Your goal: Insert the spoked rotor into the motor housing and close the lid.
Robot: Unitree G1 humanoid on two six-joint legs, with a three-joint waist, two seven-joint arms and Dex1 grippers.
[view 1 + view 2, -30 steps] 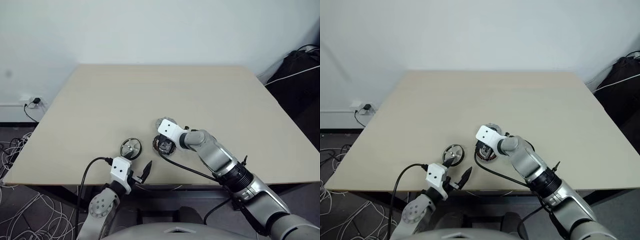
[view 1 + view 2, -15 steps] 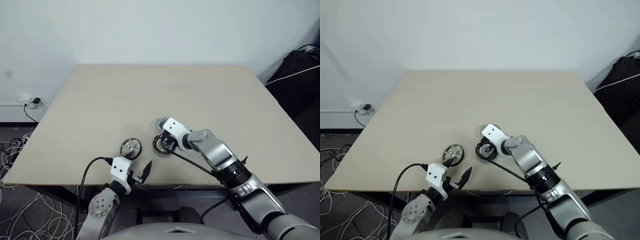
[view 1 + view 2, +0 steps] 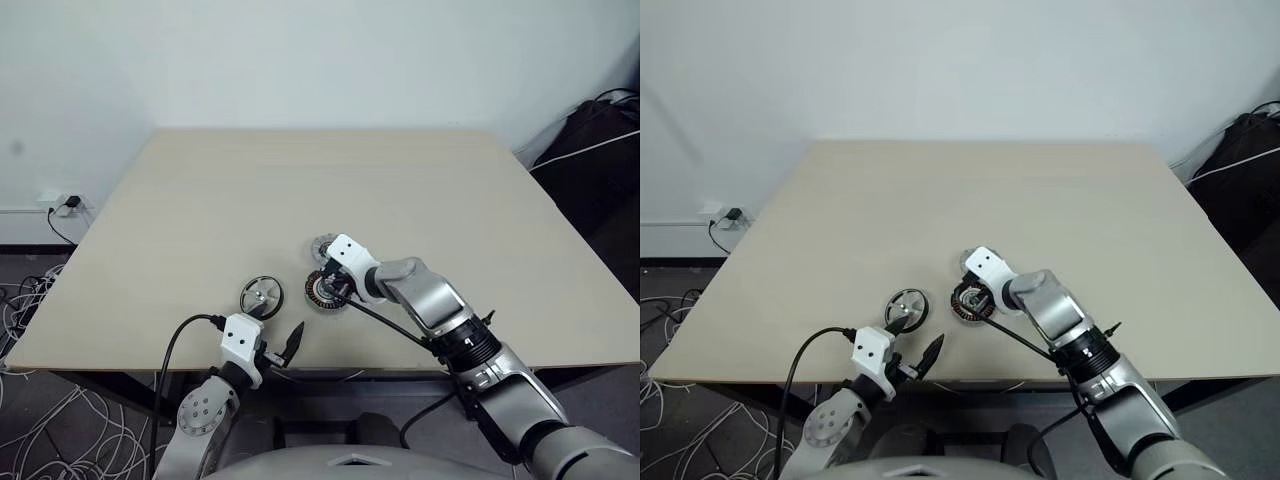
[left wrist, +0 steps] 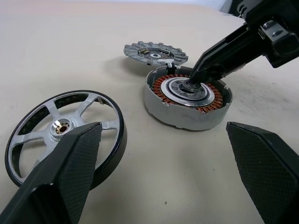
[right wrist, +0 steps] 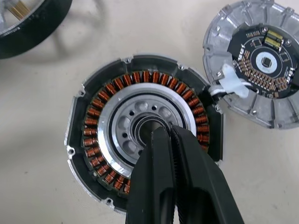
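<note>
The right gripper (image 5: 169, 133), fingers pressed together and grasping nothing, is pointing steeply down with its tips sitting at the central bore of the motor housing (image 5: 105, 140), whose ring of copper windings is lying face-up on the table (image 3: 300, 190). The lid (image 5: 259, 56) is lying flat just beside the housing at about its 1 o'clock in the head views, circuit side up, joined to the housing by a short white connector. The spoked rotor (image 4: 60, 135) is resting flat on the table near the front edge, at roughly 9 o'clock from the housing and clearly apart from it. The left gripper (image 3: 283, 347) is hovering at the table's front edge, at about 5 o'clock from the rotor, its fingers (image 4: 60, 182) spread wide and holding nothing, aimed toward the gap between rotor and housing
</note>
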